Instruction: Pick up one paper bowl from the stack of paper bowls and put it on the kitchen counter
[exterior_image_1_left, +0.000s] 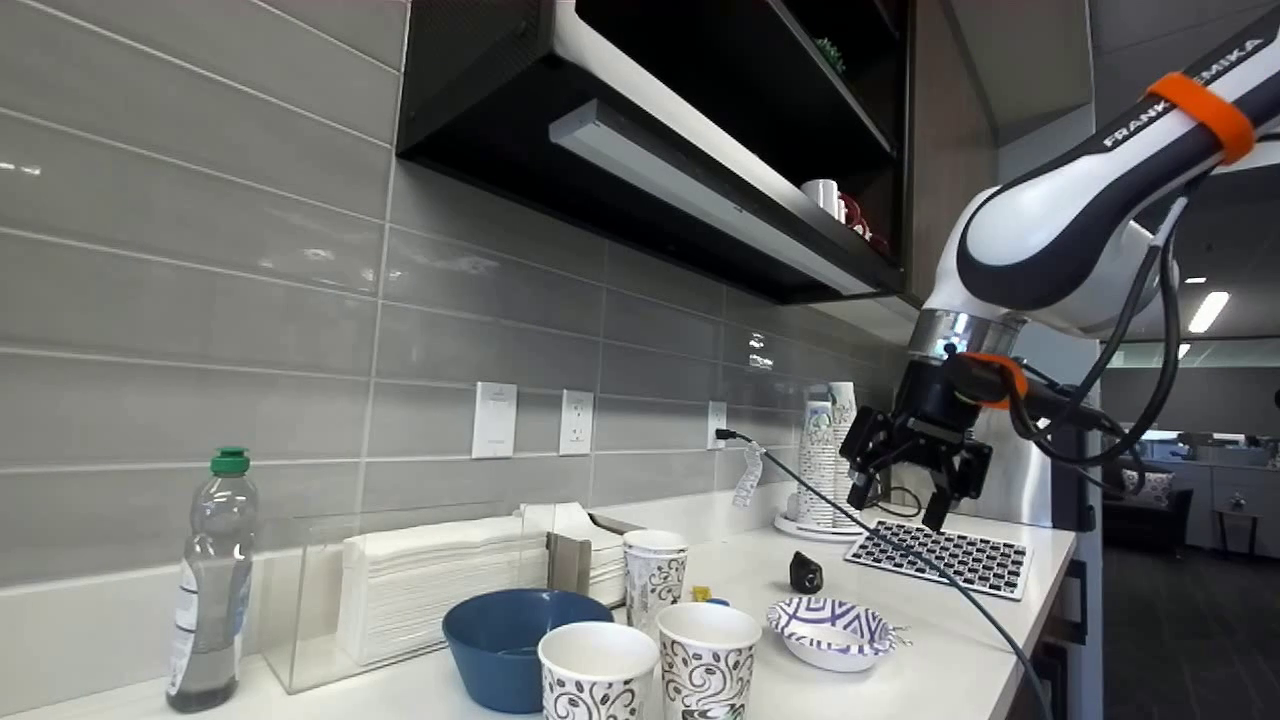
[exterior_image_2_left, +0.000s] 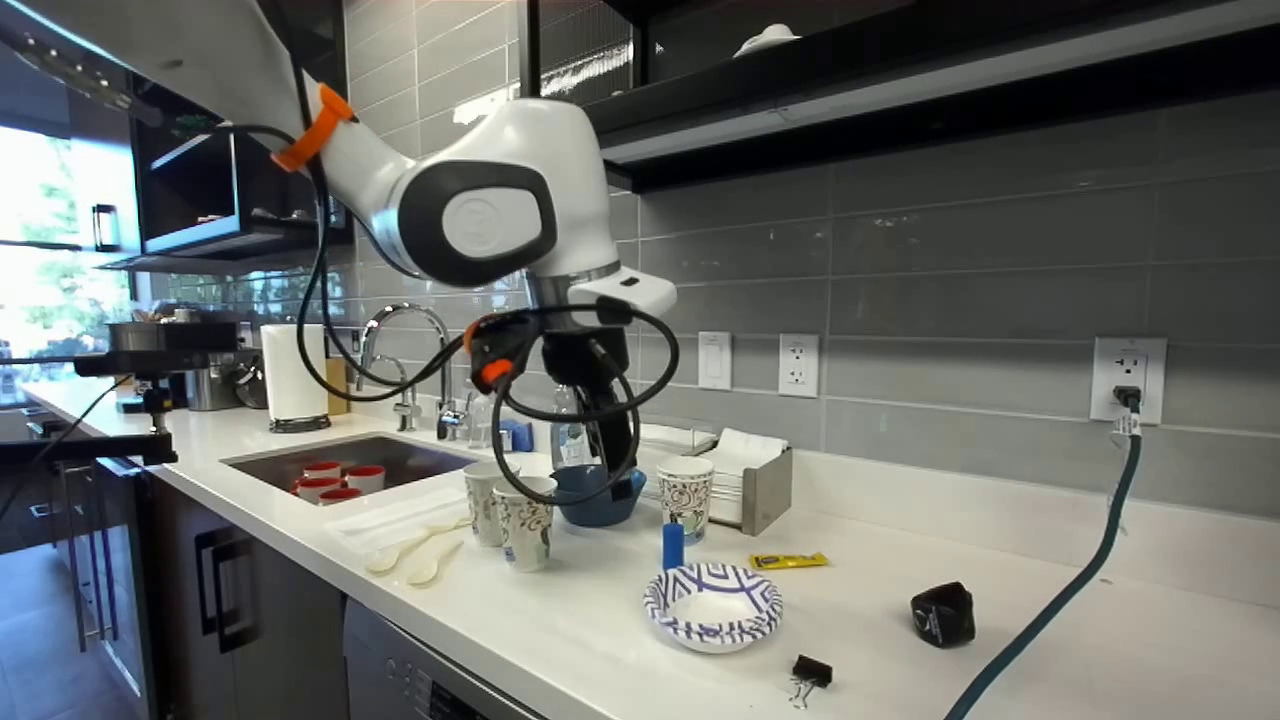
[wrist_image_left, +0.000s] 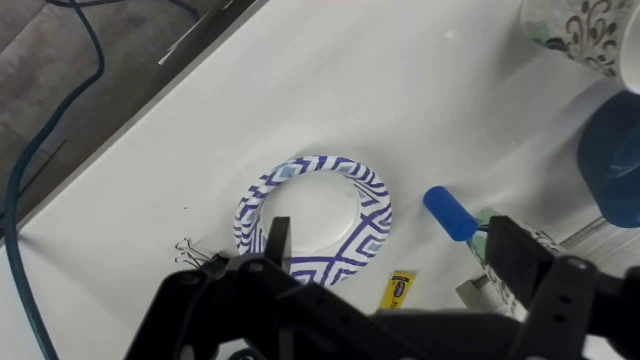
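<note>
The stack of paper bowls, white with a blue-purple pattern, sits low on the kitchen counter in both exterior views (exterior_image_1_left: 830, 634) (exterior_image_2_left: 712, 606) and in the wrist view (wrist_image_left: 312, 210). How many bowls are nested in it I cannot tell. The kitchen counter is the long white surface (exterior_image_1_left: 930, 655) (exterior_image_2_left: 560, 625) (wrist_image_left: 425, 110). My gripper (exterior_image_1_left: 898, 498) is open and empty, pointing down above the counter. In the wrist view my gripper (wrist_image_left: 390, 230) shows its fingers wide apart, the left finger overlapping the stack's lower rim. Cables partly cover the gripper in an exterior view (exterior_image_2_left: 612, 455).
A blue cylinder (exterior_image_2_left: 673, 546), a yellow packet (exterior_image_2_left: 790, 561), a binder clip (exterior_image_2_left: 811, 671) and a black object (exterior_image_2_left: 943, 613) lie around the stack. Patterned cups (exterior_image_1_left: 708, 665), a blue bowl (exterior_image_1_left: 490, 660) and a napkin holder (exterior_image_2_left: 765, 495) stand nearby. A cable (exterior_image_2_left: 1070, 575) crosses the counter.
</note>
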